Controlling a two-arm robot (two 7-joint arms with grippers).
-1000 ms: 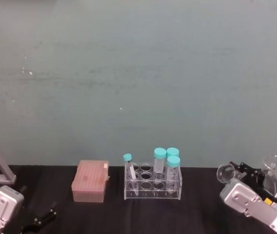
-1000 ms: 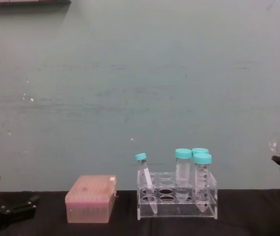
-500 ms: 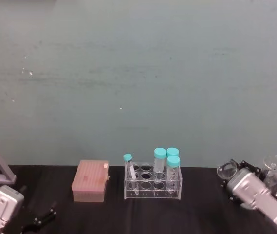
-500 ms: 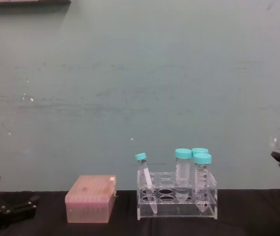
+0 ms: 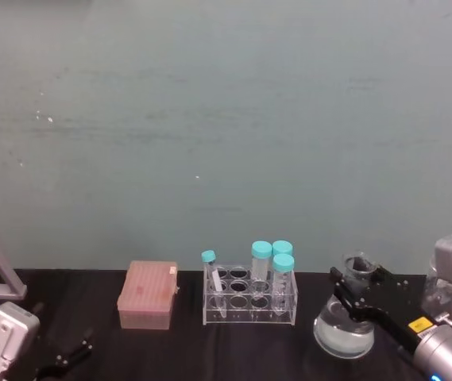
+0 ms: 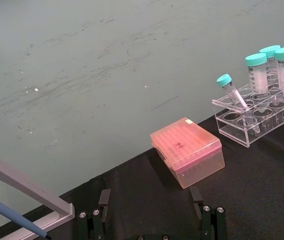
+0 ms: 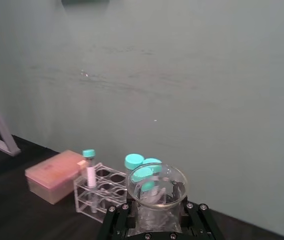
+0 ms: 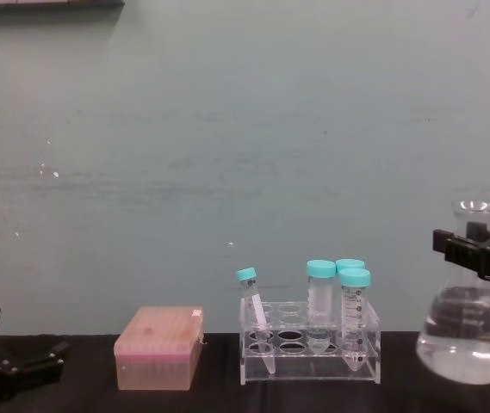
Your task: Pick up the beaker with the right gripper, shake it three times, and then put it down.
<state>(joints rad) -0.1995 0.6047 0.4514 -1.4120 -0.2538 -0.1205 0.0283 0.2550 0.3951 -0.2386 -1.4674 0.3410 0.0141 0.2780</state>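
Now the part-filled beaker [image 8: 468, 340] is upright, right of the tube rack [image 8: 310, 344], neck clamped in the right gripper [image 8: 477, 252], base at or near the table [image 8: 219, 397]. Best keep it vertical with short wrist motions, lest liquid slop; the left gripper [image 6: 150, 200] lies parked, jaws apart.

A clear, glossy glass beaker [image 8: 468, 344] holds clear liquid. The right gripper [image 8: 479, 251] clamped round its neck is matt black and hard-looking. The tube rack [image 8: 309, 366] is shiny see-through plastic. Its tubes [image 8: 354, 318] are clear plastic with smooth teal caps. A box [image 8: 158, 348] is cloudy pink plastic. The table [image 8: 219, 397] is matt black. The wall [image 8: 227, 129] is dull teal, scuffed and streaked. The left gripper [image 6: 150, 205] is matt black too.
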